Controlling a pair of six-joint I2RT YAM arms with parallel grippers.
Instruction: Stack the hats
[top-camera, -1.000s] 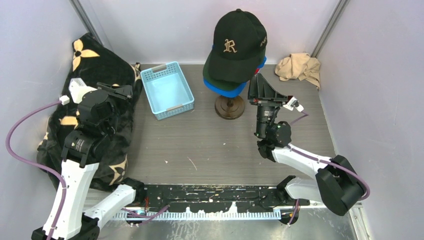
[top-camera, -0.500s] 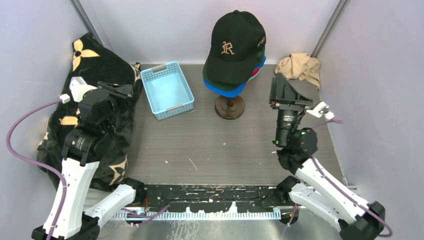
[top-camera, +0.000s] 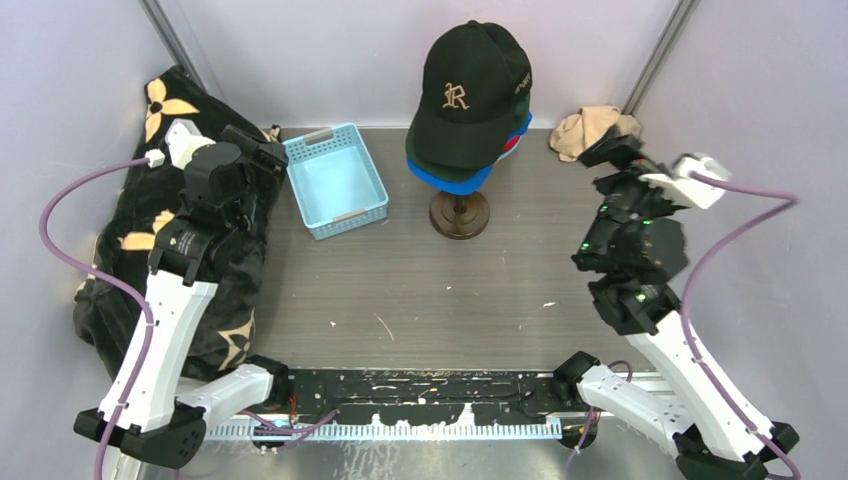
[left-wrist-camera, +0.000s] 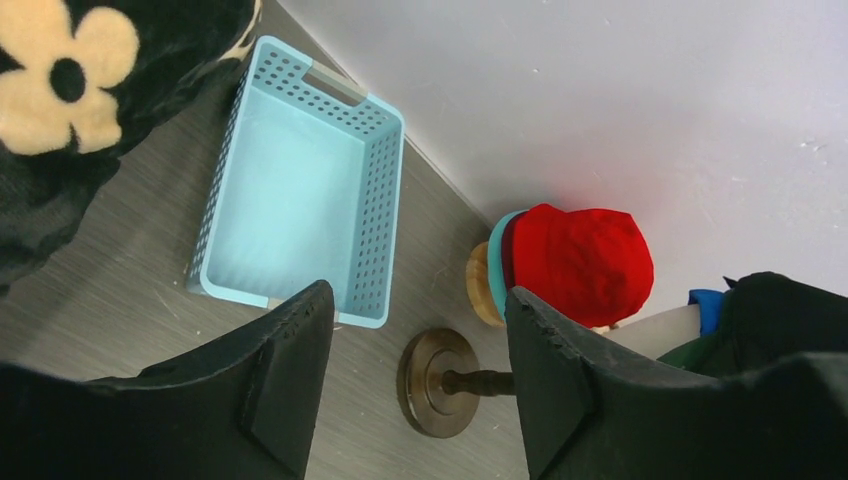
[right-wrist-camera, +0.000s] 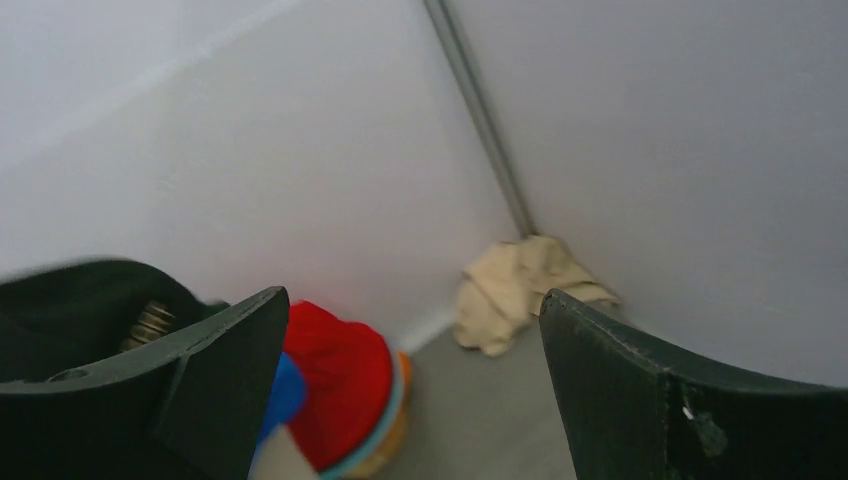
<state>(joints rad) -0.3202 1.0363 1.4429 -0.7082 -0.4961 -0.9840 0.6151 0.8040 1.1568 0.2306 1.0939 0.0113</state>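
Note:
A black gold-lettered cap (top-camera: 470, 90) tops a dark green cap (top-camera: 440, 168) and a blue cap (top-camera: 455, 182) on a wooden stand (top-camera: 459, 213). Behind the stand, by the back wall, a red bucket hat (left-wrist-camera: 580, 262) lies over a teal one (left-wrist-camera: 495, 270) and an orange one (left-wrist-camera: 478, 285); in the right wrist view the red hat (right-wrist-camera: 340, 385) shows too. My left gripper (left-wrist-camera: 420, 340) is open and empty, up beside the basket. Near the rag on the right, my right gripper (right-wrist-camera: 415, 340) is also open and empty.
A light blue basket (top-camera: 334, 180) stands left of the stand. A black flowered blanket (top-camera: 190, 120) fills the left side. A beige rag (top-camera: 595, 130) lies in the back right corner. White walls close in on three sides.
My right arm drew back from the cap stack to the right and its jaws widened. My left arm moved toward the basket and its jaws opened wide too.

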